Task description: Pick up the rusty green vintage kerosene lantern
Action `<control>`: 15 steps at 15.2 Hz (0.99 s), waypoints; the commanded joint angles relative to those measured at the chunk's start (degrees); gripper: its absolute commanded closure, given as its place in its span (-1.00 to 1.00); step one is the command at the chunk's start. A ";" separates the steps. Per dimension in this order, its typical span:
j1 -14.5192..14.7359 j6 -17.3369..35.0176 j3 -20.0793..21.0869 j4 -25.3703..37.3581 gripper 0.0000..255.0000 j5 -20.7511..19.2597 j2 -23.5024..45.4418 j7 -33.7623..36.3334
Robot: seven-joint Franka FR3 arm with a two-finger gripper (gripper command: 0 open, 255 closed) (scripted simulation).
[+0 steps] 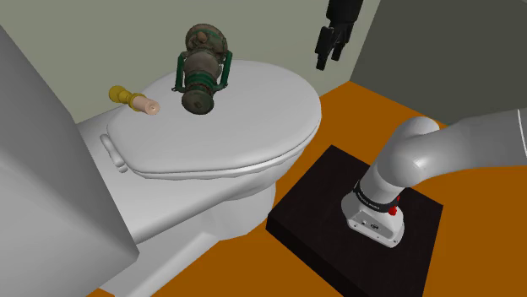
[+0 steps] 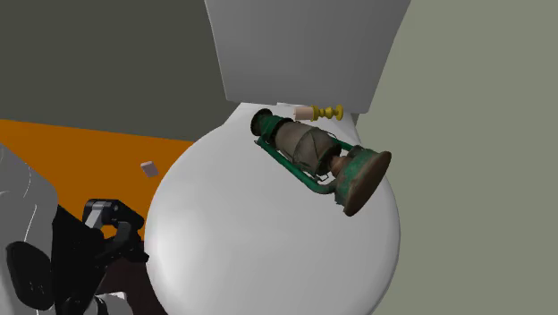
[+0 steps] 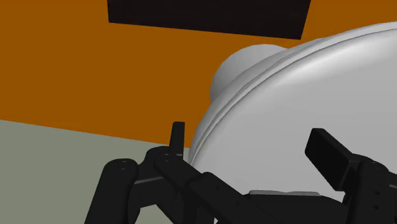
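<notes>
1. the two black fingers (image 3: 329,151) stand apart. nothing sits between them except the curve of the white toilet lid (image 3: 299,89) far below, so the gripper (image 1: 328,57) is spread and empty.
2. in the shoulder view the gripper hangs high with its fingers pointing down, about over the lid's rim on that view's right, where the orange floor (image 1: 380,110) begins.
3. the green lantern (image 1: 203,72) lies on its side on the lid toward the tank end. it is well apart from the fingers, lower, and to the shoulder view's left of them.
4. its long axis runs from the wall side toward the lid's middle, with the cap nearest the shoulder camera and the round rusty base toward the wall.
5. the coming move looks like a reach across and down, with the fingers turned to close across the lantern's middle, square to that axis.
6. a small yellow candlestick (image 1: 133,99) lies beyond the lantern, on the side away from the gripper, and is probably out of the path.
</notes>
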 commanded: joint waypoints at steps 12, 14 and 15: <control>1.88 6.16 4.84 14.33 -1.00 11.28 16.84 11.72; 2.15 7.00 5.51 17.67 -1.00 12.84 20.09 13.66; 2.27 7.38 5.82 19.43 -1.00 13.57 21.74 14.61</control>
